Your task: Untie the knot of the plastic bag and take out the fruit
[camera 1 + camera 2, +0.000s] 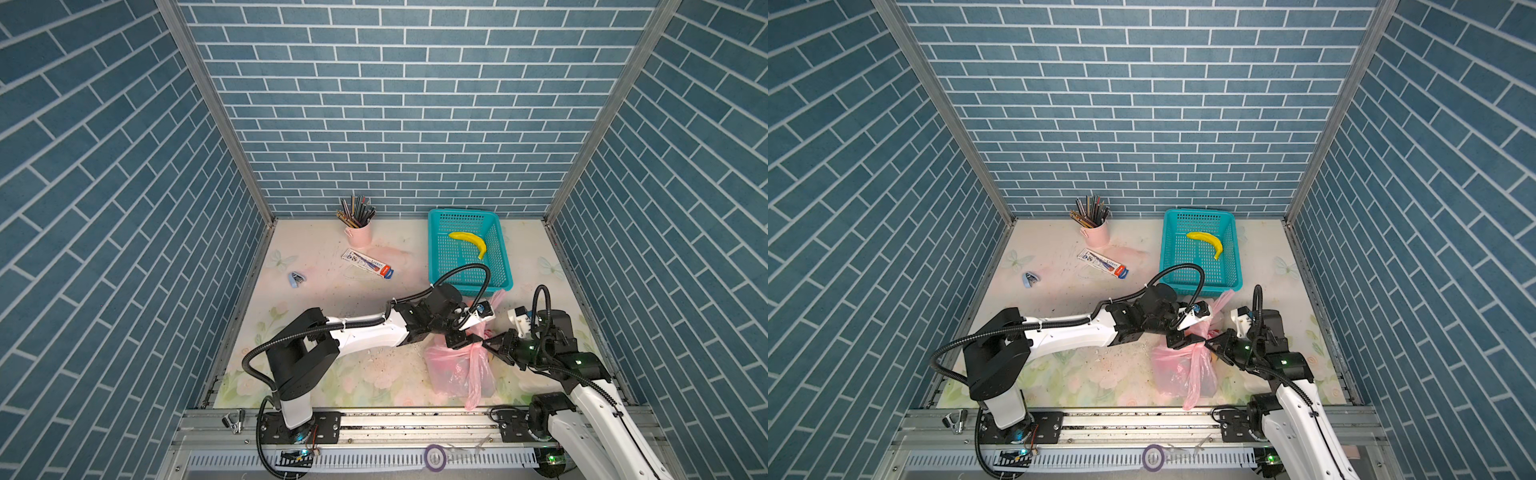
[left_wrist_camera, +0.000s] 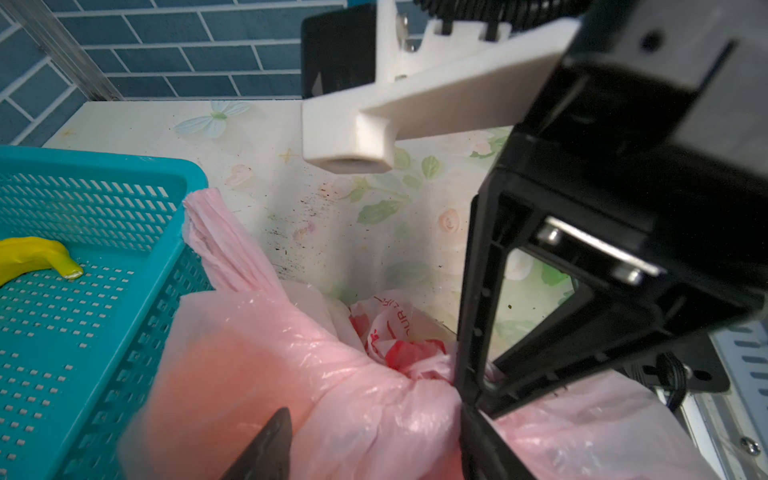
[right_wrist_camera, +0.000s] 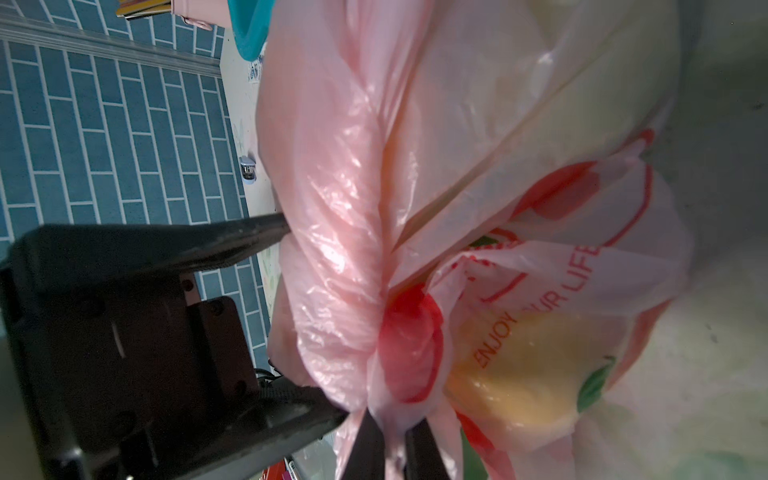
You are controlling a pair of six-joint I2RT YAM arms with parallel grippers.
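Note:
The pink plastic bag (image 1: 453, 370) (image 1: 1177, 370) stands near the table's front right, and its knot (image 1: 478, 344) (image 2: 415, 374) (image 3: 361, 324) is bunched on top. My left gripper (image 1: 467, 338) (image 2: 374, 415) reaches across and is open, one finger (image 3: 249, 235) on each side of the knot and touching the film. My right gripper (image 1: 488, 344) (image 3: 392, 419) is shut on a thin film tail at the knot. Yellowish fruit (image 3: 532, 374) shows through the film. One loose tail (image 2: 224, 241) leans on the basket.
A teal mesh basket (image 1: 436, 249) (image 2: 104, 166) holding a banana (image 1: 469, 242) stands just behind the bag. Further back are a pink cup of pencils (image 1: 358, 235), a pen packet (image 1: 368, 262) and a small stapler (image 1: 296, 279). The table's metal front rail (image 1: 374, 419) runs below the bag.

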